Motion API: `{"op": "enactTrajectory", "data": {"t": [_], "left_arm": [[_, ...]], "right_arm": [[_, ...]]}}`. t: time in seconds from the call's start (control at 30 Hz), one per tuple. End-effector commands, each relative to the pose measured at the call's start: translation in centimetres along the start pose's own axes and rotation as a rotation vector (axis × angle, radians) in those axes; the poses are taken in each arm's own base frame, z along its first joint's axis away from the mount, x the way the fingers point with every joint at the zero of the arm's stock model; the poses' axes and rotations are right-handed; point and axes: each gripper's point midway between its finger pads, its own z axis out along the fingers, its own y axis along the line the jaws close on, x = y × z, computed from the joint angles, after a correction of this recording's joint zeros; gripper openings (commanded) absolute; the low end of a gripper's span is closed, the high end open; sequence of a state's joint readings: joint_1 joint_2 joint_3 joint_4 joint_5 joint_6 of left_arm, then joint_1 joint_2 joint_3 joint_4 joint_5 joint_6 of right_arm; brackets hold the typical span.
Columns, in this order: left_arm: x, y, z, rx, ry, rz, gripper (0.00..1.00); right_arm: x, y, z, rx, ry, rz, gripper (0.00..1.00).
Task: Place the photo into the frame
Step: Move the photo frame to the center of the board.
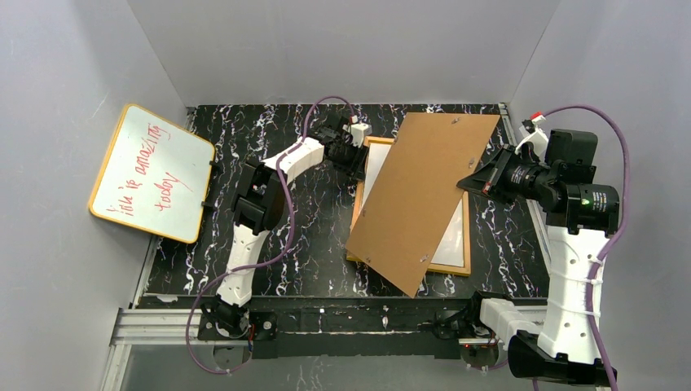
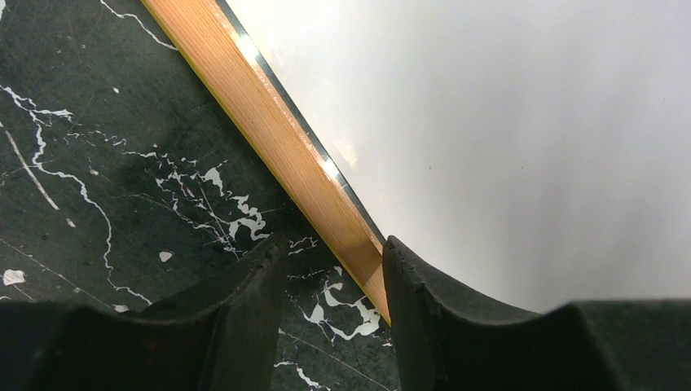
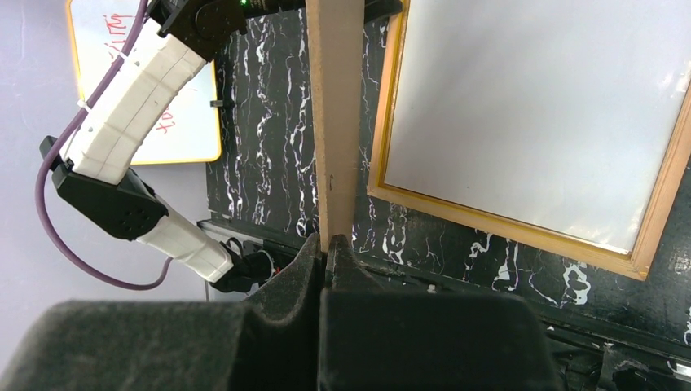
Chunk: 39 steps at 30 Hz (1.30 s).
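Two grippers: I checked both.
Left gripper (image 2: 334,252): jaws stood apart at the frame (image 2: 277,138) edge.
Right gripper (image 3: 327,244): clamped on the backing board (image 3: 334,122).
Photo (image 3: 530,106): lay inside frame.

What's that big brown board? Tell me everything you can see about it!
The brown backing board is a thin, flat rectangle, plain like pressed fibreboard, with small fittings near its edges. The right end effector is shut on its right edge and holds it tilted and skewed above the frame, covering much of it from above. Whether its lower corner touches anything cannot be told.
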State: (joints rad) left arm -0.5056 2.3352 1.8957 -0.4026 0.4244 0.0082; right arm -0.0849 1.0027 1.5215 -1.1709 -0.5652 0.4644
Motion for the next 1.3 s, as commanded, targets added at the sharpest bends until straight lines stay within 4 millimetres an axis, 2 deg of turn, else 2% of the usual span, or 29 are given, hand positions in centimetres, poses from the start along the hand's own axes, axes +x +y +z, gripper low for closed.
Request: {"op": "enactTrajectory", "data": {"t": [0.0,0.1,0.17,0.27,0.43,0.57,0.83,0.93,1.1,1.27], "left_arm": [[1.1,-0.4,0.5,0.015,0.03,0.01,0.47],[1.4,-0.9,0.5,0.038,0.037,0.0,0.54],[1.4,-1.0,0.6,0.044,0.037,-0.007,0.56],[1.4,-0.9,0.6,0.04,0.034,-0.008,0.55],[2.1,-0.5,1.0,0.029,0.047,-0.008,0.48],[2.8,-0.3,1.4,0.026,0.062,-0.013,0.48],[2.3,-1.1,1.8,0.027,0.05,0.003,0.48],[2.2,-0.4,1.7,-0.016,0.05,0.019,0.45],[3.6,1.6,1.4,-0.127,0.097,0.06,0.37],[3.3,3.1,-0.4,-0.19,0.095,0.112,0.28]], "right_arm": [[-0.8,2.1,-0.5,-0.099,-0.048,-0.059,0.01],[-0.7,1.9,-0.5,-0.097,-0.043,-0.054,0.01],[-0.7,1.8,-0.4,-0.096,-0.042,-0.052,0.01],[-0.6,1.8,-0.3,-0.101,-0.039,-0.051,0.01],[-0.5,1.8,-0.2,-0.103,-0.036,-0.047,0.01],[-0.4,1.7,-0.1,-0.103,-0.033,-0.045,0.01],[-0.5,1.7,0.1,-0.104,-0.029,-0.037,0.01],[-0.7,1.8,0.0,-0.106,-0.031,-0.037,0.01],[-0.7,1.9,-0.1,-0.105,-0.027,-0.041,0.01],[-0.6,1.7,0.4,-0.115,-0.015,-0.036,0.01]]}}
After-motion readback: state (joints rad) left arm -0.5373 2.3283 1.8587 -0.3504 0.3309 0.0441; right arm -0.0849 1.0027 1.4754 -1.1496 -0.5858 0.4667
